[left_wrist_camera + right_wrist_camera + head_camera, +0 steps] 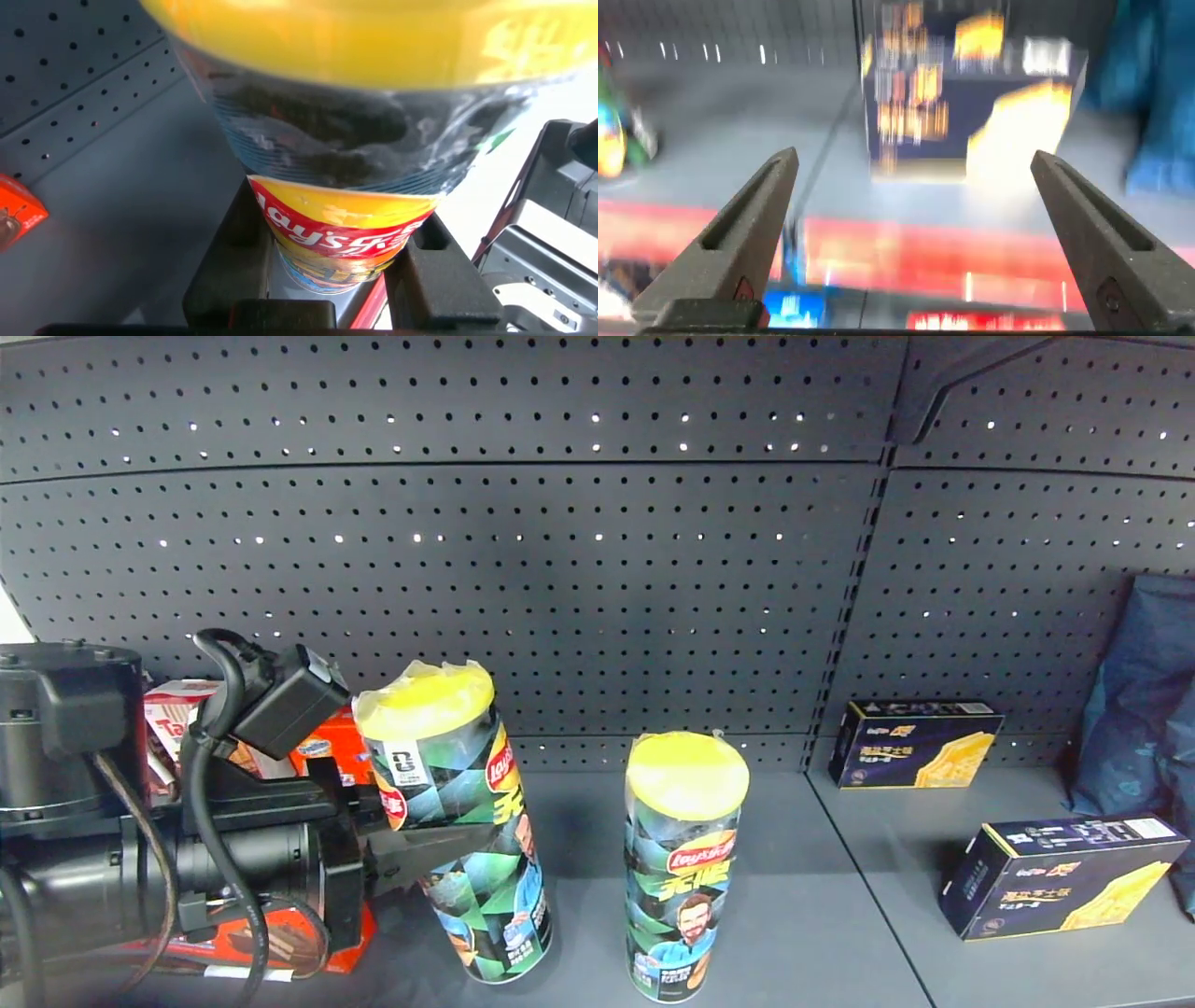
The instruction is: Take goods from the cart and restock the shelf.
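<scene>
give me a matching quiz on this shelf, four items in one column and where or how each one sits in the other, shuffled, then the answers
Things
1. left chip can
2. middle chip can
3. rear dark box
4. blue bag

Places or states
a. far right end of the shelf
b. standing upright, touching nothing but the shelf
c. tilted, clamped in the left gripper
d. at the back, by the pegboard wall

Pairs: 1-c, 2-b, 3-d, 4-a
</scene>
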Robot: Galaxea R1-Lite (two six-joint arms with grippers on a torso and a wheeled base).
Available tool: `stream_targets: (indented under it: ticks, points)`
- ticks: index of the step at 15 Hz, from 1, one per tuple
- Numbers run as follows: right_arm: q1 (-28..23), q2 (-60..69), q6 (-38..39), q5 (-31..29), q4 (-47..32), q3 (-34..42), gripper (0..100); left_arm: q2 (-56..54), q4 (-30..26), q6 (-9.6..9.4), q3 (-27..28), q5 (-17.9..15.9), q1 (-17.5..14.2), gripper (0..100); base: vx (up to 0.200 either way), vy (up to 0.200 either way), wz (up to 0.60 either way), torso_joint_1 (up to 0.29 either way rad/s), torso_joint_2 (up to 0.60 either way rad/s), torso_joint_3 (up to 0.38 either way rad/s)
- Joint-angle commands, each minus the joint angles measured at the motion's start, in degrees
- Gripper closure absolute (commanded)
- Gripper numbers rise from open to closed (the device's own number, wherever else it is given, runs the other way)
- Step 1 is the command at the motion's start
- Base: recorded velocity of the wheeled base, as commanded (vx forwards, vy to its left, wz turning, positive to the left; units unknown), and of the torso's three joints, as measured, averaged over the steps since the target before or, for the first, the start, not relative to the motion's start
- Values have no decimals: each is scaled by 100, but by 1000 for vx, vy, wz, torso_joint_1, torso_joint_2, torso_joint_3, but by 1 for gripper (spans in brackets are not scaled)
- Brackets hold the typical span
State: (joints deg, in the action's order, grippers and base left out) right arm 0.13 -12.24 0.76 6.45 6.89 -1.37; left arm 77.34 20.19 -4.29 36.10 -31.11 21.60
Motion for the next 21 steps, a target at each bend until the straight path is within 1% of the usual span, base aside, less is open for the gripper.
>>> stream_targets:
  ticks: [1, 2, 3, 8, 10, 13, 14, 15, 16, 17, 18, 19, 21]
  points:
    - [-5, 1224, 12, -478, -715, 5, 0, -70, 3, 7, 20, 8, 11, 100, 0, 0, 0, 0, 0, 0]
    - [-13, 1224, 21, -689, -689, 128, 0, -70, 12, 7, 29, 8, 2, 100, 0, 0, 0, 0, 0, 0]
    - [-13, 1224, 4, -715, -698, 137, 0, -61, 12, 7, 29, 8, -7, 100, 0, 0, 0, 0, 0, 0]
    - [-5, 1224, -32, -689, -698, 137, 0, -175, 12, 16, -6, 70, 11, 100, 0, 0, 0, 0, 0, 0]
    - [-13, 1224, -32, -689, -698, 137, 0, -228, -6, 25, -41, 88, -33, 100, 0, 0, 0, 0, 0, 0]
    - [-5, 1224, -32, -689, -698, 137, 0, -237, 3, 7, 91, 149, -42, 100, 0, 0, 0, 0, 0, 0]
    - [-5, 1224, -32, -689, -698, 137, 0, -114, -41, -81, 231, 307, -33, 100, 0, 0, 0, 0, 0, 0]
    - [-5, 1224, -32, -689, -698, 137, 0, -34, -41, -151, 258, 536, -33, 100, 0, 0, 0, 0, 0, 0]
    - [-5, 1224, -32, -689, -698, 137, 0, 273, 3, -300, 460, 1072, 28, 100, 0, 0, 0, 0, 0, 0]
    - [-5, 1224, -32, -689, -698, 137, 0, 475, 20, -300, 635, 1063, 63, 100, 0, 0, 0, 0, 0, 0]
    - [-5, 1224, -32, -689, -698, 137, 0, 669, -24, -318, 1049, 1063, 169, 100, 0, 0, 0, 0, 0, 0]
    - [-13, 1224, -32, -689, -698, 137, 0, 827, -68, -318, 1286, 1090, 204, 100, 0, 0, 0, 0, 0, 0]
    - [-5, 1224, -32, -689, -698, 137, 0, 1152, 3, -327, 1497, 1151, 230, 100, 0, 0, 0, 0, 0, 0]
